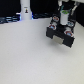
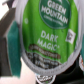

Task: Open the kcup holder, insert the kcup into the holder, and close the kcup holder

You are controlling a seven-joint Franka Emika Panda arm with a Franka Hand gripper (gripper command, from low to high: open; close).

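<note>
Kcup fills almost the whole wrist view: green foil lid facing the cam, "Green Mountain" and "Dark Magic" readable, so it sits right under the wrist, very prob pinched in the end effector. Fingers themselves visible in both views, closed on it. Lid faces up toward the cam, which fits a top-down carry w/ pod upright for dropping into a slot.

Kcup holder is the black box on the tabletop, at the exterior view's right, directly below the end effector. Tray looks slid out toward the front, but too blurry to confirm slots.

Exterior view gives arm-over-holder layout, plus a white post at the back, well apart; pod visible there in the gripper. Wrist view gives pod ID and dark holder bits round the lid edge, no layout.

Judgement: insert step, close not yet done.
</note>
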